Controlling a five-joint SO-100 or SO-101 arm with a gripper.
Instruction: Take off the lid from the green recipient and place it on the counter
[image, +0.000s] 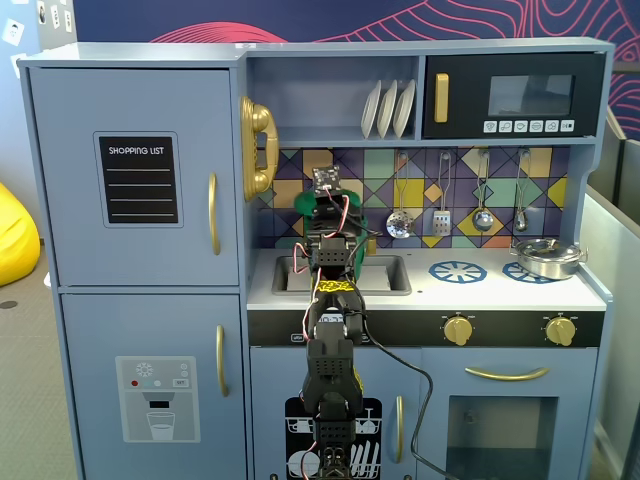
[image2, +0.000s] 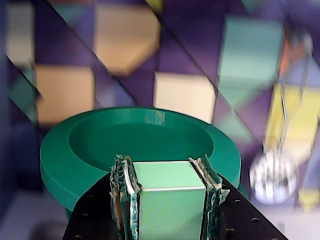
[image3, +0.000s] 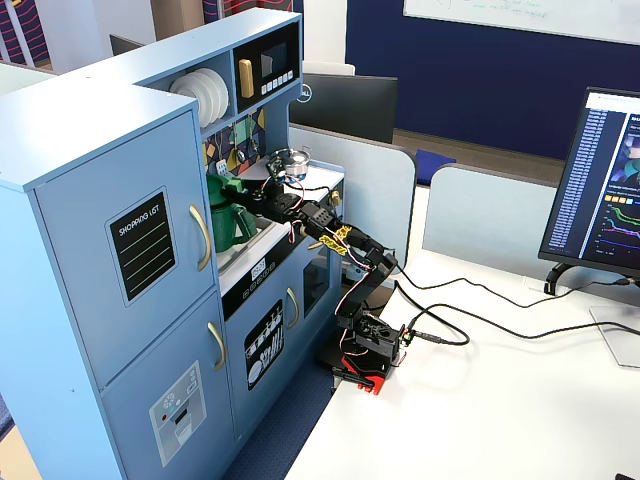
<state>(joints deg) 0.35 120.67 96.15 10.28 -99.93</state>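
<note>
My gripper (image2: 164, 166) is shut on the pale green square tab (image2: 169, 197) at the near edge of the round dark-green lid (image2: 75, 155). In a fixed view the lid (image3: 222, 186) sits at the top of the tall dark-green recipient (image3: 230, 226), which stands by the sink; I cannot tell whether they still touch. In the front fixed view the arm hides the recipient, and only edges of the lid (image: 304, 203) show around the gripper (image: 330, 212). The pale counter (image: 500, 292) with blue burner rings lies to the right.
A silver metal pot (image: 547, 257) with its lid stands on the right burner; it also shows in the side fixed view (image3: 292, 158). The recessed sink (image: 388, 275) lies under the arm. Utensils (image: 400, 222) hang on the tiled back wall. A gold phone (image: 258, 148) hangs at the left.
</note>
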